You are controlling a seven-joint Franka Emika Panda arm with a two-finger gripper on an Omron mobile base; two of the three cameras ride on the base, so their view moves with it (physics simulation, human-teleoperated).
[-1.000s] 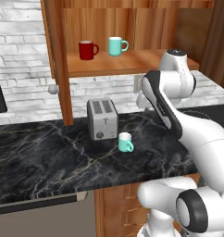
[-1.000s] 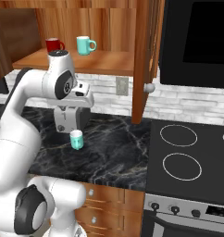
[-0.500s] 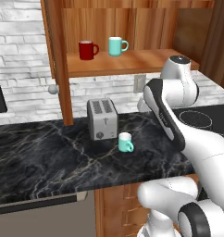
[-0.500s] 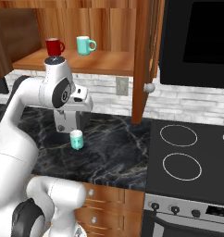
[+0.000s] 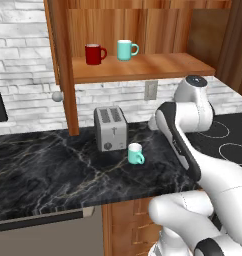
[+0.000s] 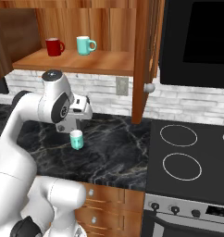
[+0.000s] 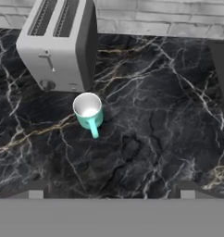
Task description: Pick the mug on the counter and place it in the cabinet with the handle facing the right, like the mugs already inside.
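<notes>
The teal mug (image 7: 88, 110) stands upright on the black marble counter (image 7: 155, 120), just in front of a toaster. Its white inside shows from above, and its handle (image 7: 94, 130) points toward the bottom of the hand view. My gripper (image 7: 110, 192) hangs well above the counter, open, its fingertips (image 7: 35, 190) wide apart and holding nothing. The same mug (image 6: 77, 139) sits just below my hand in the right base view, and in the left base view the mug (image 5: 135, 153) is to the left of my arm. On the cabinet (image 5: 143, 65) shelf stand a dark red mug (image 5: 94, 54) and a second teal mug (image 5: 125, 50), handles to the right.
A silver toaster (image 5: 111, 128) stands close behind the mug. The cabinet's open door (image 6: 141, 55) with its round knob (image 6: 149, 87) hangs right of the shelf. A black stove top (image 6: 178, 152) lies to the right, with a dark microwave (image 6: 197, 41) above it.
My arm's upper joint has sunk and swung a little to the right in the left base view. The hand stays above the mug, which has not moved.
</notes>
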